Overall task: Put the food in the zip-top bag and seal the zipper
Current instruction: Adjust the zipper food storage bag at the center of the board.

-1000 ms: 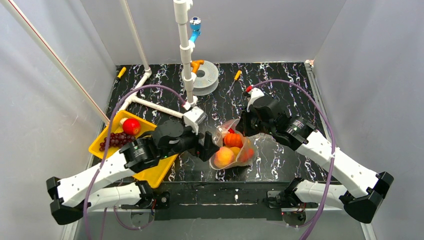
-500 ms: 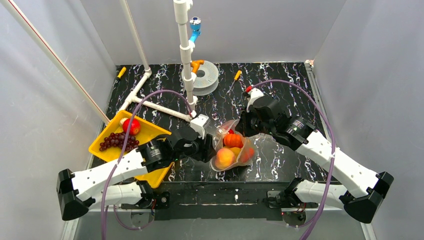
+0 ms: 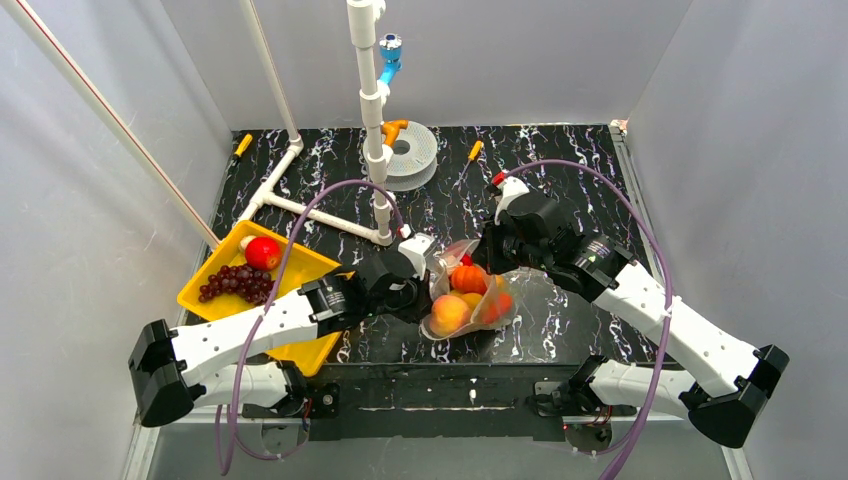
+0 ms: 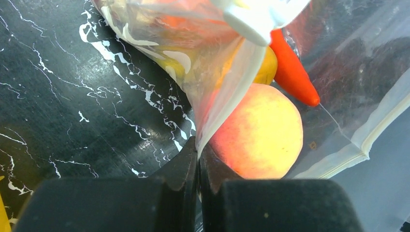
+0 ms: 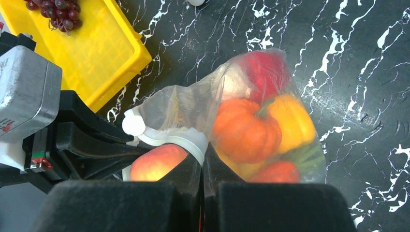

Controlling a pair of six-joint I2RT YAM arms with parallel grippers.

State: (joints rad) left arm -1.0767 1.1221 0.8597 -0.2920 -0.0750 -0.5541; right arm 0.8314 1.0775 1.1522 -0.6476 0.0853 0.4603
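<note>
The clear zip-top bag [image 3: 470,300] lies at the table's middle, mouth toward the near left. Inside show an orange pumpkin [image 5: 246,128], a yellow pepper [image 5: 290,121], red pieces and a peach [image 4: 261,135] at the mouth. My left gripper [image 4: 198,153] is shut on the bag's film at its left mouth edge [image 3: 425,293]. My right gripper [image 5: 202,162] is shut on the whitish zipper [image 5: 171,138], at the bag's far side [image 3: 487,263]. A red apple [image 3: 263,252] and purple grapes [image 3: 232,283] lie in the yellow tray [image 3: 297,264].
The yellow tray sits at the left, partly under my left arm. A white pipe frame [image 3: 372,120], a grey spool [image 3: 412,150] and two yellow-handled tools [image 3: 472,152] stand at the back. Grey walls enclose the black marbled table [image 3: 560,170].
My left arm came down to the bag and its gripper went from open to shut on the bag's edge. The right arm kept its hold and stayed in place.
</note>
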